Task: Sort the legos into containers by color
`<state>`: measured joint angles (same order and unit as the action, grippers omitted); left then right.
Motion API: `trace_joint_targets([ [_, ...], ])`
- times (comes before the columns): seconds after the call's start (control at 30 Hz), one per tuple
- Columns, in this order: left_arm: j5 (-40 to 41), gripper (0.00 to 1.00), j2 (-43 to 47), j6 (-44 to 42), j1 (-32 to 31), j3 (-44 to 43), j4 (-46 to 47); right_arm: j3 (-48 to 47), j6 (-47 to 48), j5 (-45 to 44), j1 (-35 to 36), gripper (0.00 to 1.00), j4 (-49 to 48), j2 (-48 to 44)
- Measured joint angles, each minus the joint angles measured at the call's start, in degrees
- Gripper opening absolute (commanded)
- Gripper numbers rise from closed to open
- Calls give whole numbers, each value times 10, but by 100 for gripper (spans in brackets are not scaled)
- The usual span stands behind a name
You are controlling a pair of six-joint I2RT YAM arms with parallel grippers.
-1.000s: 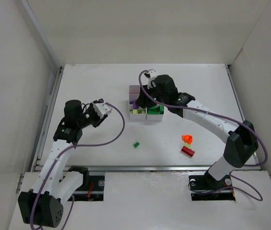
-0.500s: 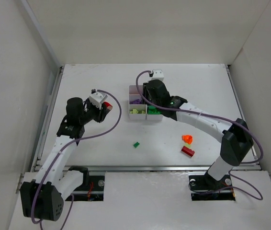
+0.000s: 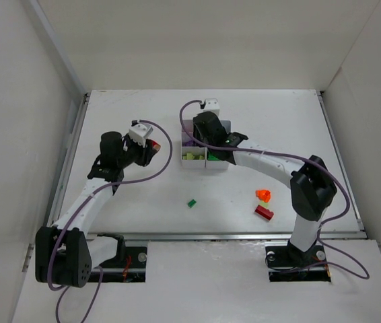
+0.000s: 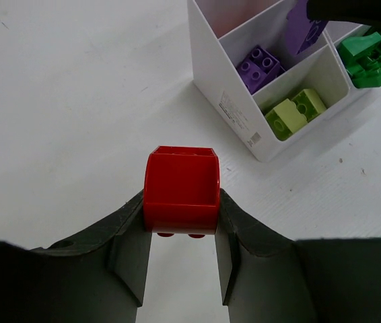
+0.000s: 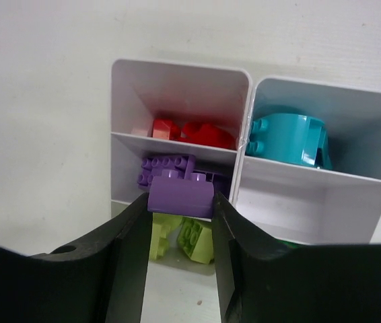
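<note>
White table (image 4: 76, 81), tray (image 4: 207, 67) label (image 4: 239, 122) illegible

The right gripper (image 5: 182, 202) pinches a purple brick (image 5: 180, 195) above the tray (image 5: 248, 145). In its compartments lie red bricks (image 5: 194, 132), a cyan brick (image 5: 288, 138), purple bricks (image 5: 165, 165) and yellow-green bricks (image 5: 194, 239).

You see the whole worktop (image 3: 143, 202) from high above its near edge. All views share the tray (image 3: 192, 166): left wrist camera close beside it, right wrist camera close above it.
</note>
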<state>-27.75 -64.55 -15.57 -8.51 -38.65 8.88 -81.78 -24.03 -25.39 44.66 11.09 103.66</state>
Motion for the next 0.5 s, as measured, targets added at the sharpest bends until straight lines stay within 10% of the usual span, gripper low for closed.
trace_joint_targets([
  [0.5, 0, 0, 3, 5, -1, 0, 32, -17, -5, -42, 4, 0, -25, 32],
])
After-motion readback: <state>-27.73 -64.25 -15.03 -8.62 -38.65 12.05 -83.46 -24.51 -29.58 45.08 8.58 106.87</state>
